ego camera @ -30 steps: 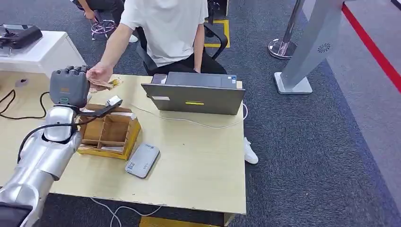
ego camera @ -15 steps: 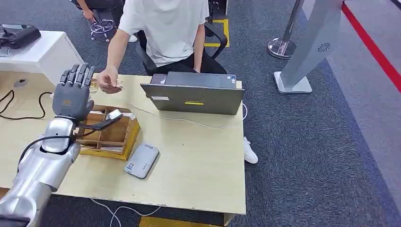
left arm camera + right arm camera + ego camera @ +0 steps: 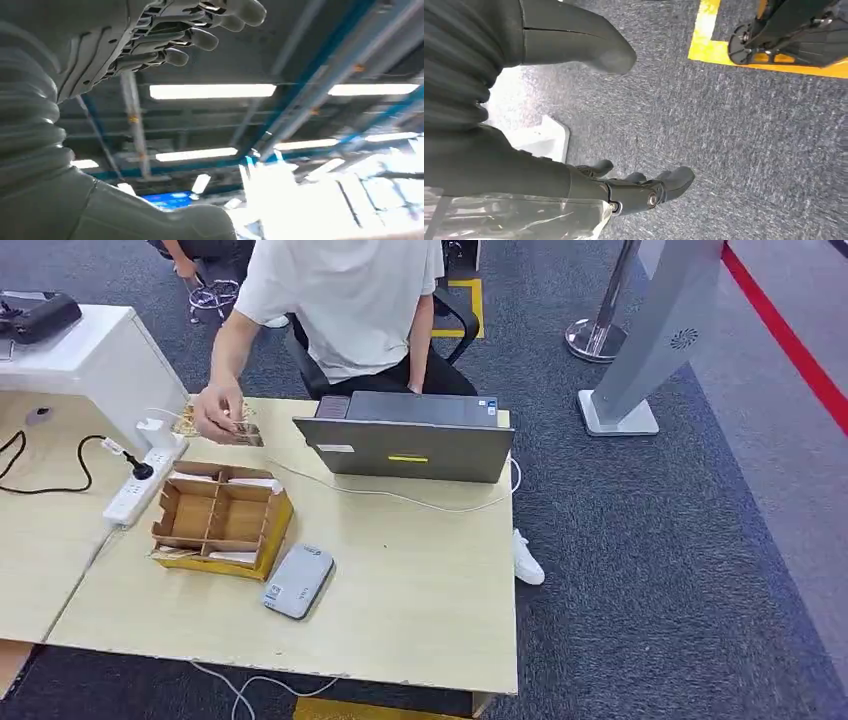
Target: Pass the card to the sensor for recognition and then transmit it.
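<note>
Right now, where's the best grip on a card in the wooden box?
Probably the white card in the far row of the box: pinch its exposed upper edge, coming from above. The walls and dividers block a side approach.

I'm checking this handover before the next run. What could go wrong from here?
The person's hand holds the card over the table's far edge, beside the laptop; it might slip. The left robot hand is raised toward the ceiling lights, so bringing it down risks hitting the wooden organizer or the power strip.
</note>
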Action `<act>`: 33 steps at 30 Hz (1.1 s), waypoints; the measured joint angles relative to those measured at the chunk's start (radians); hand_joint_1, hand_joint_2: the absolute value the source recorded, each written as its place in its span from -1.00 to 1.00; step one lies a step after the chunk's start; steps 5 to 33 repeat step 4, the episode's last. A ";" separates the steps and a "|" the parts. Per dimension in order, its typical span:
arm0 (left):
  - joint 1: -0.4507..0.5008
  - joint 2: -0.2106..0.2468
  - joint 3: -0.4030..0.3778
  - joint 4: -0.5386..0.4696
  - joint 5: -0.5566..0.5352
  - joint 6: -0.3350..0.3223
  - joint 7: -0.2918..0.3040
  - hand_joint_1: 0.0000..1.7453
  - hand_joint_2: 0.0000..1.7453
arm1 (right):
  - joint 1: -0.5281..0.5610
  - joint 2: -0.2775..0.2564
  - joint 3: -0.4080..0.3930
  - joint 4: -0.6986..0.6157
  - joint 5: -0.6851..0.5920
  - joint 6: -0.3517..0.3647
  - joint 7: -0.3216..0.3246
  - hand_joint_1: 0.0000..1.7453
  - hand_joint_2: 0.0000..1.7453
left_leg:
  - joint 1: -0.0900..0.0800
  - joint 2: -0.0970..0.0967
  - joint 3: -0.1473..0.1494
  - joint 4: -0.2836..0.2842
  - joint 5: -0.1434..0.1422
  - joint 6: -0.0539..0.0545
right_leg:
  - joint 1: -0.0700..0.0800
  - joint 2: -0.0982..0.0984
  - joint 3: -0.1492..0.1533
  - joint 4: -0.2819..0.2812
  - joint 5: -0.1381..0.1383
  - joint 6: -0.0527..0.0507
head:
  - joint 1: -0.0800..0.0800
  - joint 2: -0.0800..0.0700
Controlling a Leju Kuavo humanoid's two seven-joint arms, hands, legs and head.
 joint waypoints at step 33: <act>-0.022 -0.020 0.330 0.141 -0.051 -0.035 -0.093 -1.00 1.00 | 0.000 0.000 -0.008 0.001 -0.007 0.000 -0.011 -1.00 1.00 | -0.001 -0.002 0.002 0.000 -0.001 0.000 | -0.001 -0.002 0.002 -0.001 -0.001 -0.001 | -0.001 0.000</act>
